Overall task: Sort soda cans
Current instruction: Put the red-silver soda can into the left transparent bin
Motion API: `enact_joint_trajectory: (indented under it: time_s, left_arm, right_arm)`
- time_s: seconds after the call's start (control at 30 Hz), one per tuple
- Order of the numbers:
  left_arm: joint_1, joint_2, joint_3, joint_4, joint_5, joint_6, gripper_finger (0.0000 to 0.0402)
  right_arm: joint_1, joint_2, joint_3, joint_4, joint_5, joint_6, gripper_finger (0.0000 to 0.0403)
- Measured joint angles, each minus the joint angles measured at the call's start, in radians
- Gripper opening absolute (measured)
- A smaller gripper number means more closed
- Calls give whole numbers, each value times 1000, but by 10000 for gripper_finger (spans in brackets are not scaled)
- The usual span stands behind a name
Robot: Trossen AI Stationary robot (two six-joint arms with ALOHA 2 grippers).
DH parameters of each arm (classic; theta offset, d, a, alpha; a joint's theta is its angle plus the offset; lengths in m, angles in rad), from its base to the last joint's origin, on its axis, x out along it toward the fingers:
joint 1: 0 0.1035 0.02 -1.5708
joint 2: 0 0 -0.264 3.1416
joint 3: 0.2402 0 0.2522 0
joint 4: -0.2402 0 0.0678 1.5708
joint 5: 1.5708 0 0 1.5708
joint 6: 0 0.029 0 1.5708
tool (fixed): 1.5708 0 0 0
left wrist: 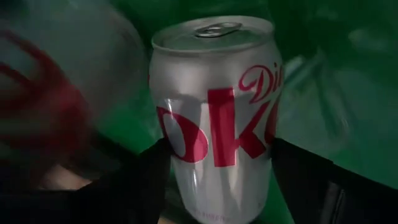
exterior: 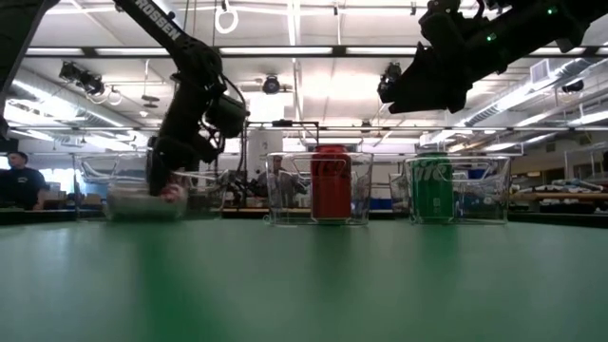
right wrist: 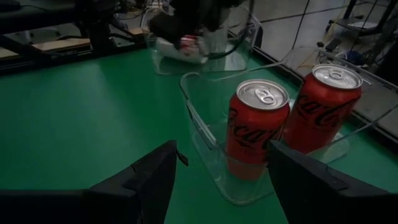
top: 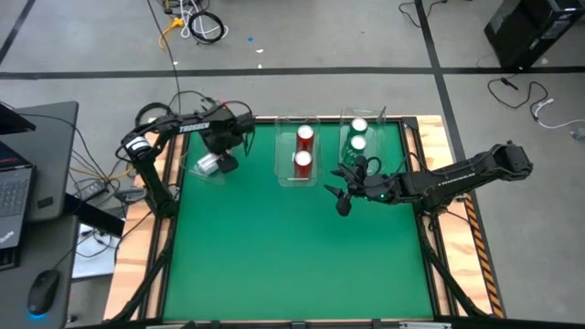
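Left gripper (top: pixel 222 153): positioned over the left clear bin (top: pixel 203 174) at the far left of the green table (top: pixel 292 256); in the left wrist view its dark fingers (left wrist: pixel 146 177) are seen on either side of an upright silver Diet Coke can (left wrist: pixel 214 118), not yet closed against its sides.
Second silver can (top: pixel 210 164): seen lying on its side in the left clear bin, just beside the left gripper.
Red cans: two Coca-Cola cans are seen upright in the middle clear bin (top: pixel 283 174), one (top: pixel 305 137) farther back and one (top: pixel 302 163) nearer the front, just beside each other.
Green cans: two are seen upright in the right clear bin (top: pixel 384 123), one (top: pixel 359 126) behind the other (top: pixel 357 143).
Right gripper (top: pixel 342 187): held above the table between the middle and right bins; its jaws are parted and nothing is held between them; in the low view it is seen raised well above the can tops.
Right wrist view: the two red cans in their bin are faced, with the clear bin and the nearer can seen between the fingers (right wrist: pixel 149 177).
Background: a person (exterior: pixel 19 185) is visible at the far left of the low view.
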Motion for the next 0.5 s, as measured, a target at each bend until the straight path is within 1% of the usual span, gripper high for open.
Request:
enact_joint_trajectory:
  time_s: [0.07,0.17,0.33,0.5]
  left_arm:
    - [-24,1,-4,-57,5,-16,265]
    - [-51,2,-3,-81,3,-35,263]
    - [-85,1,-3,-83,-11,-36,263]
    - [-91,1,23,-91,-14,-11,255]
  right_arm:
    - [0,0,0,0,0,0,254]
    - [0,0,0,0,0,0,253]
    - [0,0,0,0,0,-1,253]
    - [0,0,0,0,-3,0,256]
